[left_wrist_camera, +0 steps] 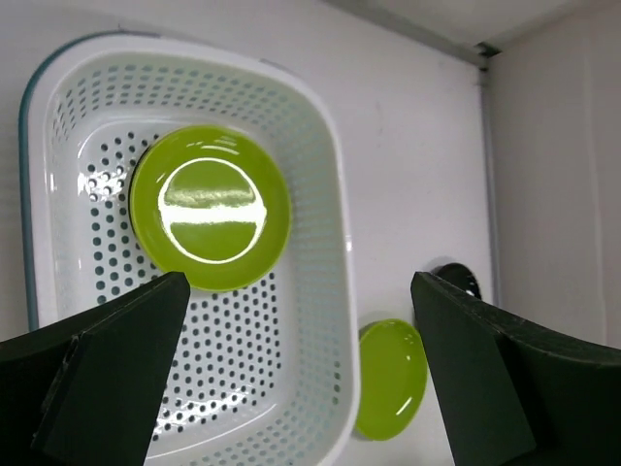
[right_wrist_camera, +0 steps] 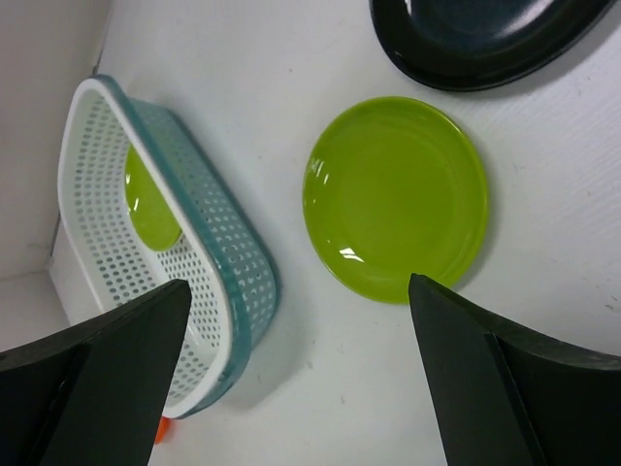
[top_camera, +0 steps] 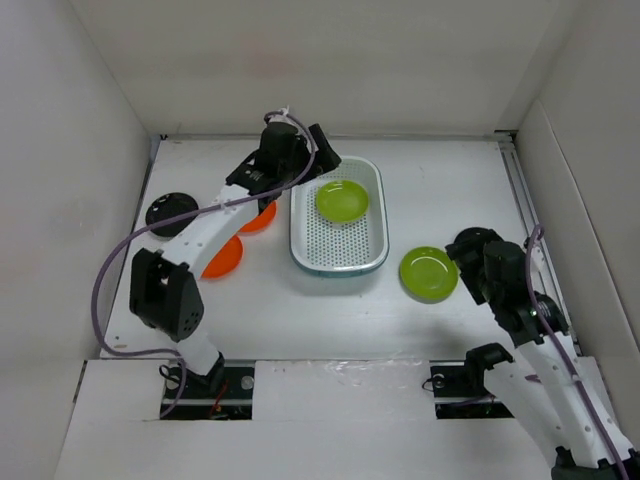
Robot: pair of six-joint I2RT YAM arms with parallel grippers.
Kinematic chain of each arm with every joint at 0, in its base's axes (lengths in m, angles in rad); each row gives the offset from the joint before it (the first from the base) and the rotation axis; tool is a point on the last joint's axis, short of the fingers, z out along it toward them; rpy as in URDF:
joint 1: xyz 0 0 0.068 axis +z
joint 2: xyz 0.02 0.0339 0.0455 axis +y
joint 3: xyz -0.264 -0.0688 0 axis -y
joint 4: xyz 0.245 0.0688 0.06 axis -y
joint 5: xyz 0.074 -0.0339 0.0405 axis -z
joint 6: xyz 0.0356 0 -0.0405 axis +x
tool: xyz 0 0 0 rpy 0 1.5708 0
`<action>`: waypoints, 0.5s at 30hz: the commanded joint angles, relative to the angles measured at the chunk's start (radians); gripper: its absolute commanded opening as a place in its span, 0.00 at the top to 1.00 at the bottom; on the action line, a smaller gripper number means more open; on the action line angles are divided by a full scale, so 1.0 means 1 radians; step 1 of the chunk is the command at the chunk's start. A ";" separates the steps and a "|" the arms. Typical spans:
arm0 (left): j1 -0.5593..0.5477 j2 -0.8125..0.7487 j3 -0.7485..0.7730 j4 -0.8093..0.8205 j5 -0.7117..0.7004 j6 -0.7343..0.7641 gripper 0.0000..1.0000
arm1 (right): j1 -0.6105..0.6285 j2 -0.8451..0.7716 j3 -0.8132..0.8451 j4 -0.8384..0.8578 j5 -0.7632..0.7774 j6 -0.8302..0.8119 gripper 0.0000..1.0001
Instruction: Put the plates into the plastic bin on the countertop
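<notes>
The plastic bin stands mid-countertop and holds one lime green plate. My left gripper hovers open and empty over the bin's far left corner; its view shows the bin and that plate below. A second lime green plate lies on the countertop right of the bin. My right gripper is open and empty just right of it and above it. Two orange plates lie left of the bin, partly under the left arm. The cream plate is out of view.
A black plate lies at the far left by the wall. Another black plate lies beside the right lime plate, under the right arm. White walls enclose the countertop on three sides.
</notes>
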 commanded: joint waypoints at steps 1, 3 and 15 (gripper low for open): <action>0.005 -0.142 -0.023 -0.015 -0.056 0.032 0.00 | 0.011 0.020 -0.039 -0.021 0.029 0.098 0.00; 0.005 -0.183 -0.034 -0.026 -0.056 0.041 0.00 | 0.011 0.044 -0.104 0.014 0.000 0.110 0.00; 0.005 -0.363 -0.043 -0.076 -0.083 0.061 0.00 | 0.030 0.096 -0.248 0.103 -0.023 0.279 0.05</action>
